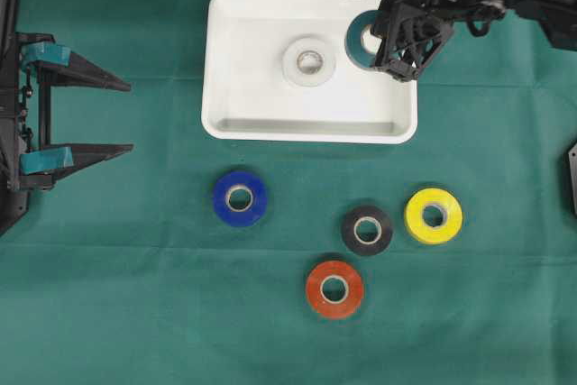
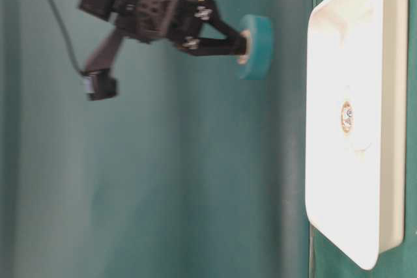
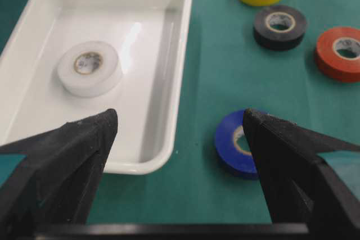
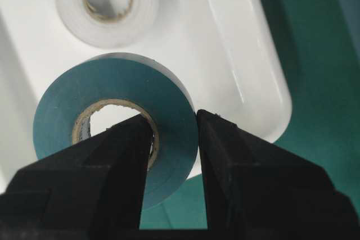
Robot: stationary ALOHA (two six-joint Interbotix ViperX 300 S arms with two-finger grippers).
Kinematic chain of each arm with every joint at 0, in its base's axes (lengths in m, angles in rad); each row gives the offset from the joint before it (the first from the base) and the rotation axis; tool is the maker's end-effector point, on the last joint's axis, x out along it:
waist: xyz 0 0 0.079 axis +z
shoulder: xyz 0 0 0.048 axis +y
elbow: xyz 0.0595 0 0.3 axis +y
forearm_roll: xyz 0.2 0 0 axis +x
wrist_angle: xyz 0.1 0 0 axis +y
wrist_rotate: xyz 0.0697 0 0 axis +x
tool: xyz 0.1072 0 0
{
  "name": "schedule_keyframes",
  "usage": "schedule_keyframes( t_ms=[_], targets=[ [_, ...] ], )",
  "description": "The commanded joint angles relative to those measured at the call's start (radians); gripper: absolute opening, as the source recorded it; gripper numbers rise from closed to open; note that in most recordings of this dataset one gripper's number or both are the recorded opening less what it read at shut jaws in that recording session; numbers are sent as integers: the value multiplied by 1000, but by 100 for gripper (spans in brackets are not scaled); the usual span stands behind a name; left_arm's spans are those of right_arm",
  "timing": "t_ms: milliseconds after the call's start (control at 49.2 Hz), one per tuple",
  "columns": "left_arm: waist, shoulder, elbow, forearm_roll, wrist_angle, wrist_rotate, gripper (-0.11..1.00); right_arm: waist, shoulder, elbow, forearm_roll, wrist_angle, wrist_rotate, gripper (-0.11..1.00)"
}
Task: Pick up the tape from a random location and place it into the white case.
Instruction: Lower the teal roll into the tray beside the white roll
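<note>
**Teal roll held over the case, release not yet made**

The right end effector (image 1: 383,40) is pinching a teal tape roll (image 1: 361,40) through its wall: one finger goes inside the cardboard core and the other presses on the outer face, as the right wrist view shows clearly. The roll hangs in the air. In the table-level view it is well apart from the white case (image 1: 236,87), with open space between them, so it is not yet set down.

Seen from above, the held roll sits over the far right corner of the case, just inside the rim. Directly beneath and a little ahead of the end effector there is bare white floor. A white tape roll (image 1: 308,61) already lies in the middle of the case, to the left of the end effector in the overhead view.

The left end effector (image 1: 86,114) is spread wide and holds nothing; it waits at the left edge of the worktop (image 1: 505,313).

I judge the picking and carrying of this roll as done. What is left is to lower it and let it go. Four more rolls lie on the green cloth, on the near side of the case from the right end effector: blue (image 1: 240,197), black (image 1: 367,229), yellow (image 1: 434,215) and red (image 1: 334,288).
</note>
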Motion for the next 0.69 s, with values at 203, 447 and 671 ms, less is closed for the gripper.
schedule_keyframes(
  t_ms=[203,447,671],
  targets=[
    [3,5,-11,0,-5,2,98,-43,69,60,-3,-155,3,27],
    [8,3,-11,-2,-5,2,98,-63,137,86,-3,-233,6,27],
    [11,5,-11,0,-5,3,98,-74,183,91,-3,-238,5,27]
  ],
)
